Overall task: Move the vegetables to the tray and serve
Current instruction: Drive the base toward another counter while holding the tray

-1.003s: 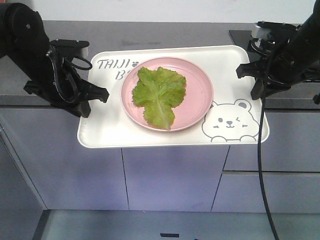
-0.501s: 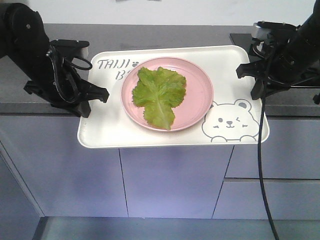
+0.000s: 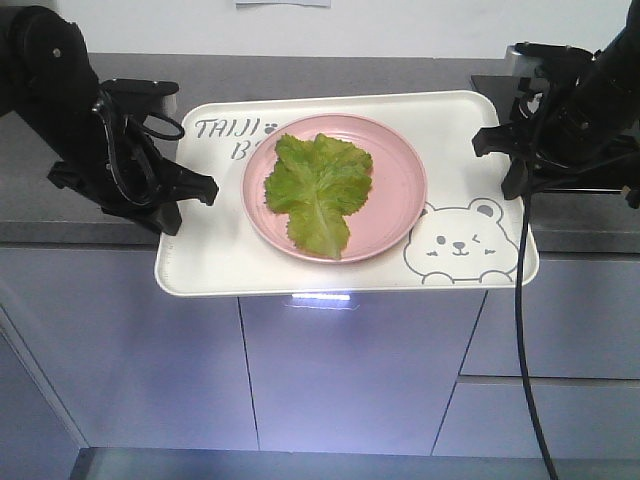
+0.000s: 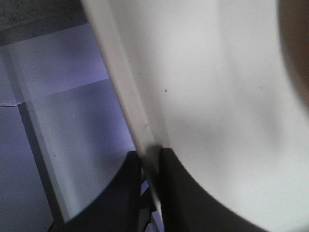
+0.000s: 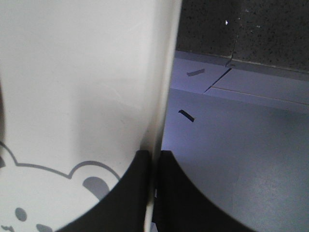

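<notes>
We have our left gripper (image 4: pixel 152 155) clamped on the left rim of the tray (image 3: pixel 215 250); our right gripper (image 5: pixel 153 157) pinches the right rim beside the bear drawing (image 3: pixel 462 243); a pink plate (image 3: pixel 400 190) sits on the tray, the lettuce leaf (image 3: pixel 320 185) flat in it; the tray juts past the grey worktop (image 3: pixel 330 70).

Large cream rectangular tray (image 3: pixel 210 265): plain ground, with grey lettering (image 3: pixel 225 128) at its 10 o'clock and a grey outline drawing of a winking bear (image 3: pixel 462 240) at its 4 o'clock. Round pink plate (image 3: pixel 400 190): uniform, no pattern. Crinkled lettuce leaf (image 3: pixel 320 185): bright green, yellower toward the pale midrib. Left gripper (image 3: pixel 187 205) and right gripper (image 3: pixel 497 168): black. Stone countertop (image 3: pixel 300 70): dark grey, finely speckled. Cabinet fronts (image 3: pixel 340 370): pale lavender-grey.
</notes>
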`<state>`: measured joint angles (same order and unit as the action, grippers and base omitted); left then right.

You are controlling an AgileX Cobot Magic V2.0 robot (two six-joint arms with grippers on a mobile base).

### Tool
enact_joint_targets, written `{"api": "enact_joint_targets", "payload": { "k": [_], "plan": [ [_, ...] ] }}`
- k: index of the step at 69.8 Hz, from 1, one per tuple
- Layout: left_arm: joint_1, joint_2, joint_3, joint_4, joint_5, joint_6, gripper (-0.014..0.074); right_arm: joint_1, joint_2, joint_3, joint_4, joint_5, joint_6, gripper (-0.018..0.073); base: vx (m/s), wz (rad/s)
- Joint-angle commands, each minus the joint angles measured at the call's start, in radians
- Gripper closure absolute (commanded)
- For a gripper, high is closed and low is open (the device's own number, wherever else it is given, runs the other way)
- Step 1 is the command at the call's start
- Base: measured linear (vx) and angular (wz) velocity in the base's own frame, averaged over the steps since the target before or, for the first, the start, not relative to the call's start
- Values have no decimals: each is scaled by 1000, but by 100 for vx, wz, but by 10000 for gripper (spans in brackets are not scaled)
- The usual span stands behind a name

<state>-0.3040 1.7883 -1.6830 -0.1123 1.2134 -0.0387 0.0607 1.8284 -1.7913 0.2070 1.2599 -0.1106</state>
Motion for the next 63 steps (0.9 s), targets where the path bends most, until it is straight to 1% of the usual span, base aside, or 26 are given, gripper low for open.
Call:
{"api": "enact_joint_targets", "payload": {
  "k": [1, 63],
  "plan": [
    [-16, -59, -31, -69, -48, 25, 602, 7, -58, -28, 68, 22, -24, 569, 8, 4],
    [-16, -59, -31, -69, -48, 25, 602, 7, -58, -28, 68, 22, -24, 569, 7, 2]
  ]
}}
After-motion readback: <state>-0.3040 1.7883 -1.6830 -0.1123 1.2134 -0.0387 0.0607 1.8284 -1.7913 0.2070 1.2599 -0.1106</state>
